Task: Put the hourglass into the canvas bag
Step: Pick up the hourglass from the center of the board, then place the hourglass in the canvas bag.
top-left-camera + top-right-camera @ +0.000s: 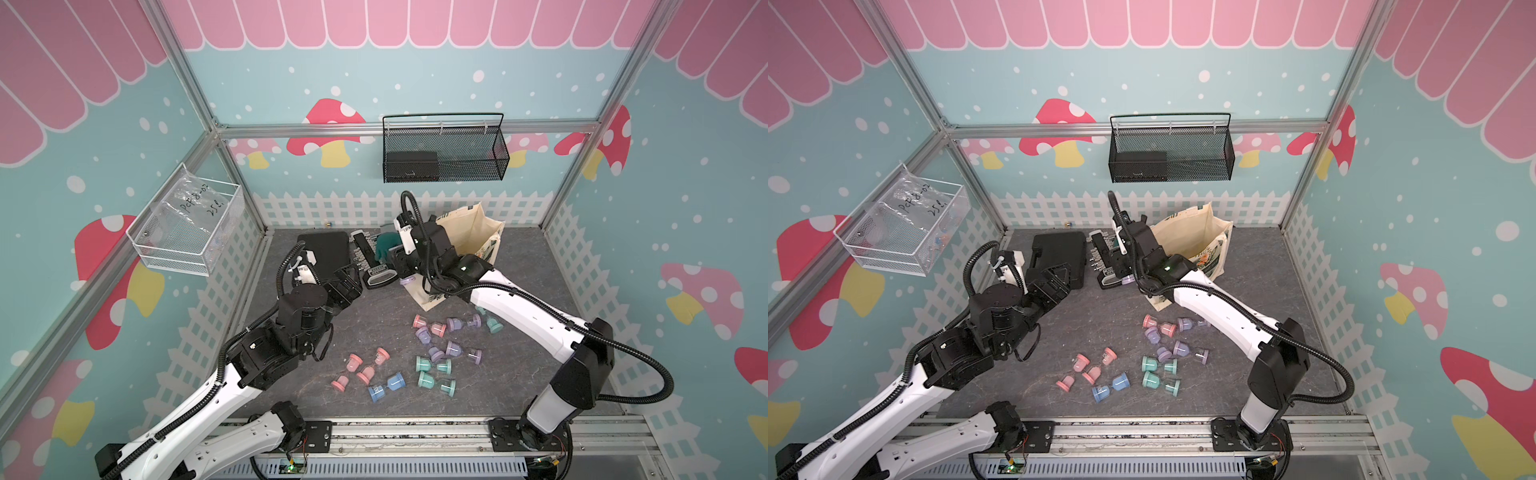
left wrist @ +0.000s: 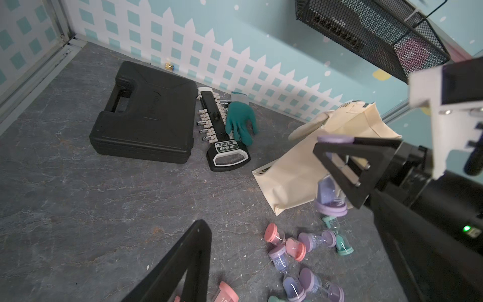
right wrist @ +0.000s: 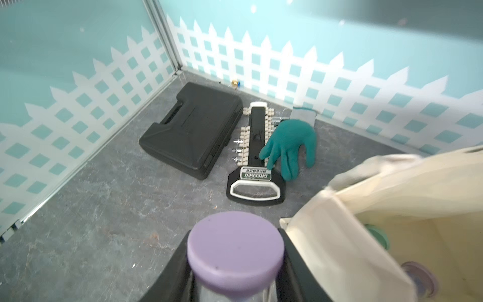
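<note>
Counted once each: canvas bag (image 1: 469, 232), black case (image 1: 326, 249), socket rail (image 3: 257, 136), green glove (image 3: 290, 146). Beside the bag, eleven hourglasses (image 1: 453, 348) are counted: four purple, three pink, three teal, one blue; two more inside it.

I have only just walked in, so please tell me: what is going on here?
The right tool is shut on a purple hourglass, held beside the open canvas bag, not yet inside. Two hourglasses already lie in the bag; many remain on the table. The left tool hangs open, holding nothing.

Both top views look down from high; close wrist views share the black case (image 2: 146, 112) (image 3: 190, 128).
</note>
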